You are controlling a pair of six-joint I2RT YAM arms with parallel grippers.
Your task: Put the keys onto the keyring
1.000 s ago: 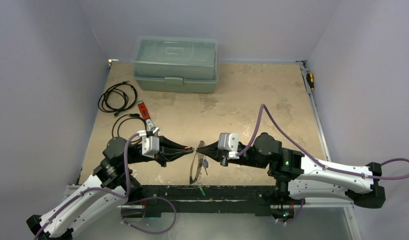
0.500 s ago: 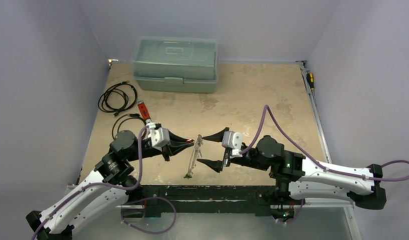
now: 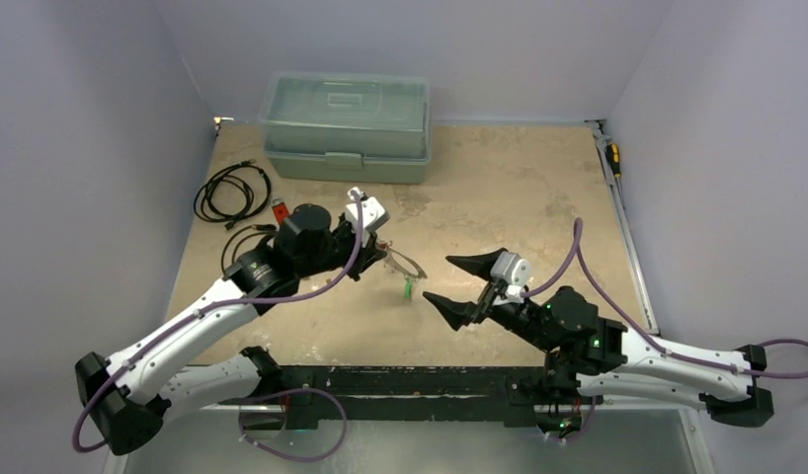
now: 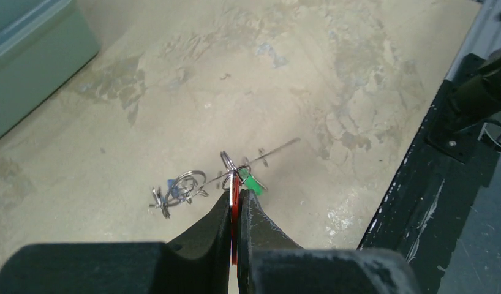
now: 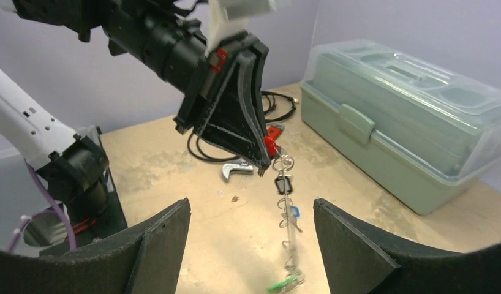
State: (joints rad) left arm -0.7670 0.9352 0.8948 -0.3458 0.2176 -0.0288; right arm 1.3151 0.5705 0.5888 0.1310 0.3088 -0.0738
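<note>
The beige, stained table (image 3: 499,197) stands between pale walls (image 3: 84,148). At its far edge a green box (image 3: 346,126) is shut; its content is not clear. The left claw (image 4: 236,195) is clamped on a red key (image 5: 271,147). The thin keyring (image 4: 278,147) and the other keys (image 4: 180,187) hang under it, partly blurred. The right claw (image 3: 439,278) stands wide apart, near them.
</note>
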